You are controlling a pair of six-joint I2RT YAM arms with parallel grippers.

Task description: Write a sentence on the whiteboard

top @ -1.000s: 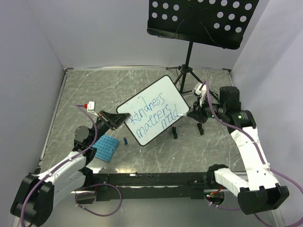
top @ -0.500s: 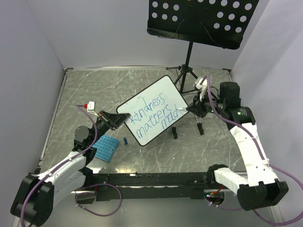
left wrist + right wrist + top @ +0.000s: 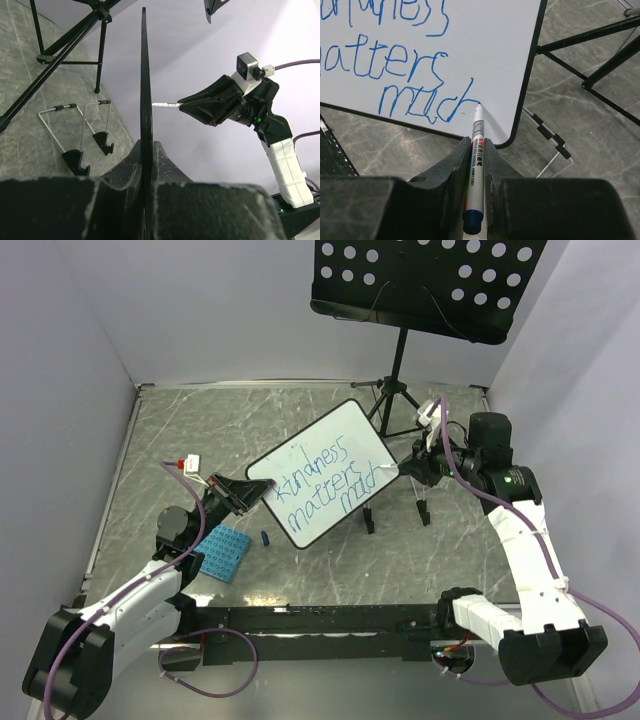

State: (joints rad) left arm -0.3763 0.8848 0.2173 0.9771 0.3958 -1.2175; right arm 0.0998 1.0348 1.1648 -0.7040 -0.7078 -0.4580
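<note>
Top external, left gripper (image 3: 243, 494): clamped on whiteboard (image 3: 345, 425), left edge.
Whiteboard: tilted, mid table (image 3: 180, 430), btwn both arms.
Sentence (image 3: 318, 485): blue, "kindness matters much".
Marker (image 3: 477, 130): tip touching board at end of "much".
Right gripper (image 3: 476, 145): pinched on Marker.

On my top feed I saw a music stand (image 3: 398, 360) at the back of the desk (image 3: 180, 430). Its black tray (image 3: 425, 285), punched with round holes, was tilted high above the tripod legs (image 3: 385, 405). A blue studded plate (image 3: 222, 552) lay flat at the near left of the grey marbled top. A small dark blue piece (image 3: 265, 537) lay just right of it, apart. Pale walls (image 3: 200, 310) closed in the desk on three sides.
</note>
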